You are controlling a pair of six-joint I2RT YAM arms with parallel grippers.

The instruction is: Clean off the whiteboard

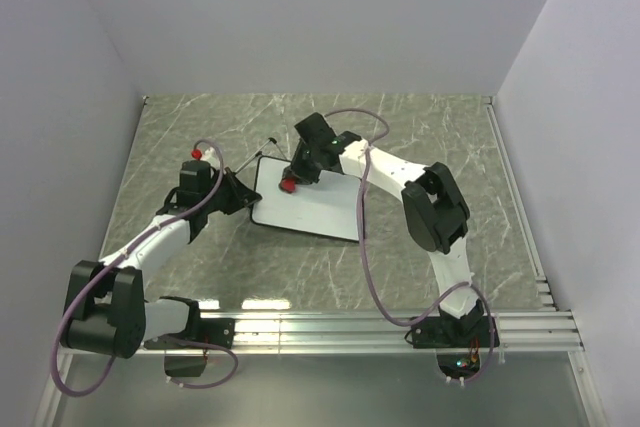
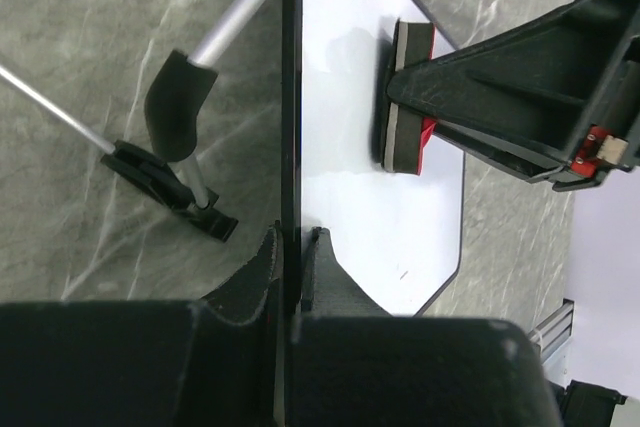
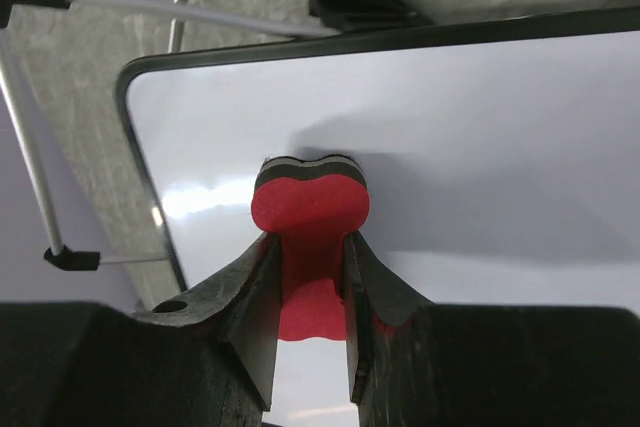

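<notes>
The whiteboard point(image 1: 310, 209) lies tilted on the marble table, white with a thin black frame. My left gripper point(image 1: 240, 195) is shut on its left edge; in the left wrist view point(image 2: 293, 242) the jaws pinch the black frame of the whiteboard point(image 2: 350, 187). My right gripper point(image 1: 296, 175) is shut on the red bow-tie eraser point(image 1: 288, 185), which presses on the board near its upper left corner. In the right wrist view the gripper point(image 3: 311, 247) clamps the eraser point(image 3: 311, 217) at its waist, on the whiteboard point(image 3: 480, 147). A tiny dark mark point(image 2: 403, 272) shows on the board.
The board's metal stand legs with black feet point(image 2: 185, 107) stick out past its left edge, also in the right wrist view point(image 3: 70, 257). A red-tipped part point(image 1: 197, 151) sits on the left arm. Grey walls enclose the table; a metal rail point(image 1: 380, 327) runs along the near edge.
</notes>
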